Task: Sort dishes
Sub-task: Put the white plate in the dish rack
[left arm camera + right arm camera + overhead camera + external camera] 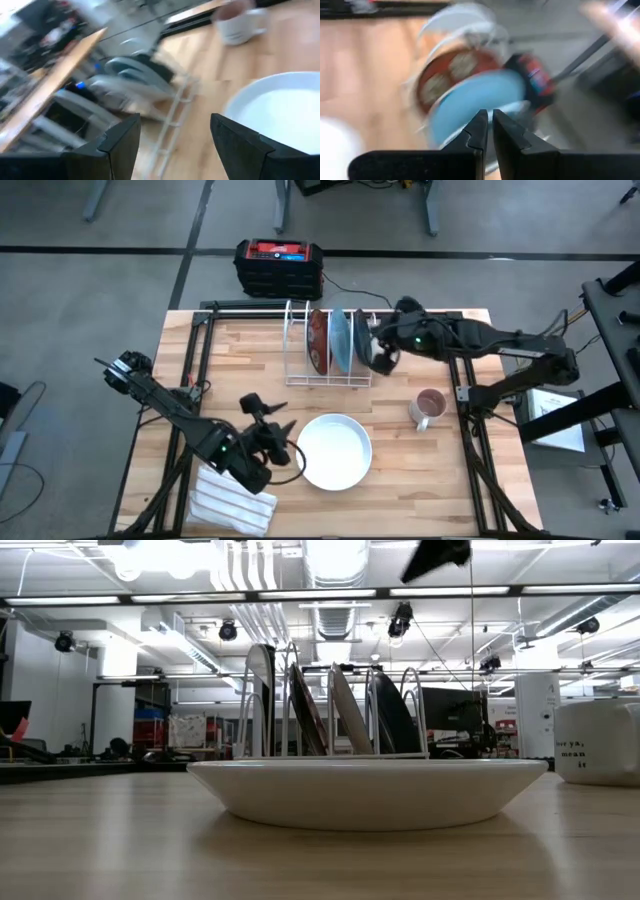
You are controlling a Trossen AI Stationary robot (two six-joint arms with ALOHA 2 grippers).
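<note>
Three dishes stand on edge in a white wire rack [300, 345]: the red flowered one [318, 340], the light blue one [340, 340] and the dark blue-grey one [362, 345]. The white dish [335, 450] lies flat on the table in front. My right gripper [383, 360] is shut above the dark dish. In its wrist view [489, 125] nothing shows between its fingers, and the light blue dish [470, 100] and the red dish [450, 75] lie beyond. My left gripper [272, 420] is open and empty just left of the white dish [280, 110]. My right gripper is shut in the air above the dark blue-grey dish in the rack. It does not touch the dish.
A white mug [428, 408] stands right of the white dish. A folded striped cloth [235, 500] lies at the near left, under my left arm. A black and red box [280, 265] sits beyond the table's far edge. The rack has free slots at its left end.
</note>
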